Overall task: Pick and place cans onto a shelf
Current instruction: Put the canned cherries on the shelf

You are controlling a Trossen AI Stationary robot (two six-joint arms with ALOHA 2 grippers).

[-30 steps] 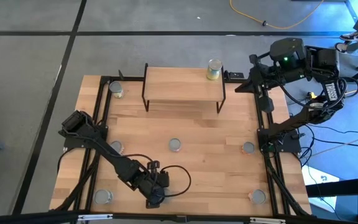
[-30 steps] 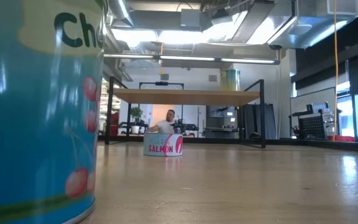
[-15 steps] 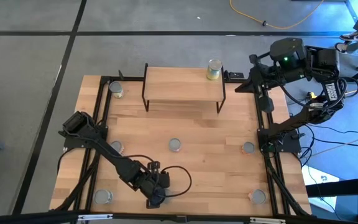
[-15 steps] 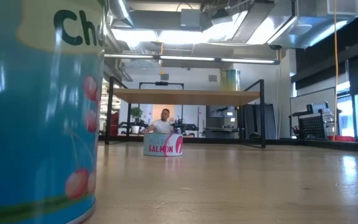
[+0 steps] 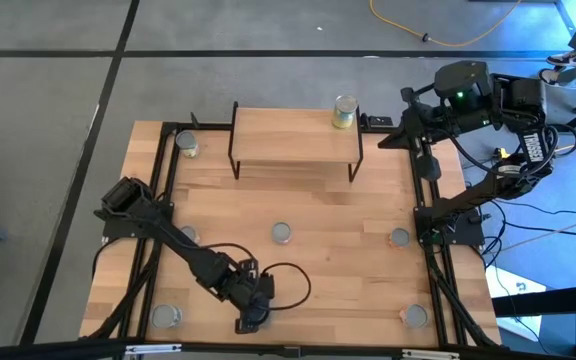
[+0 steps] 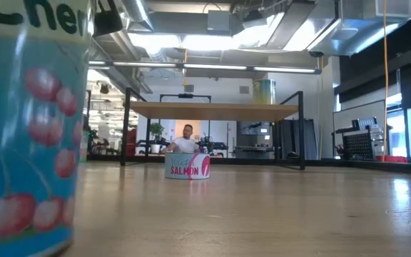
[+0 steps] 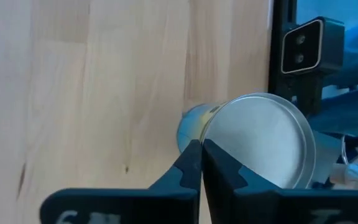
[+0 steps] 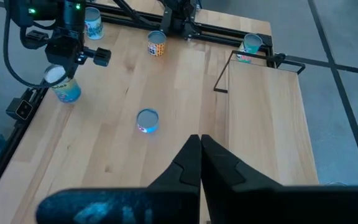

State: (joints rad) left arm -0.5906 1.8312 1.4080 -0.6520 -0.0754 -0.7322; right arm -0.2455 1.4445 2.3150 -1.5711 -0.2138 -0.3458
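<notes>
My left gripper [image 7: 201, 152] is shut, low over the table's near edge [image 5: 252, 314]. Right beside it stands a blue can with cherries on its label [image 6: 27, 135] and a silvery top [image 7: 260, 146]; the can also shows in the right wrist view [image 8: 61, 86]. My right gripper [image 8: 200, 142] is shut and empty, up at the table's far right [image 5: 390, 137]. One yellow-green can [image 5: 344, 111] stands on the shelf's light-wood top [image 5: 293, 135], at its right end. A flat salmon can [image 5: 282, 233] sits mid-table. My left gripper's shut fingers [image 7: 219, 163] point down from above, right beside the blue can's top rim [image 7: 211, 134]. The outer side of one finger lies at that rim. I cannot tell whether it touches. The can stands on the table.
Other cans stand at the far left [image 5: 187, 145], the left [image 5: 186, 237], the right [image 5: 399, 237], the near left [image 5: 167, 316] and the near right [image 5: 414, 316]. Black rails border the table. The low-view camera [image 7: 303, 45] is just past the blue can. A person sits in the room behind [image 6: 186, 143].
My left gripper has hardly moved. The blue can now shows larger and farther left in the low view: it has slid along the table toward the near edge and still stands.
</notes>
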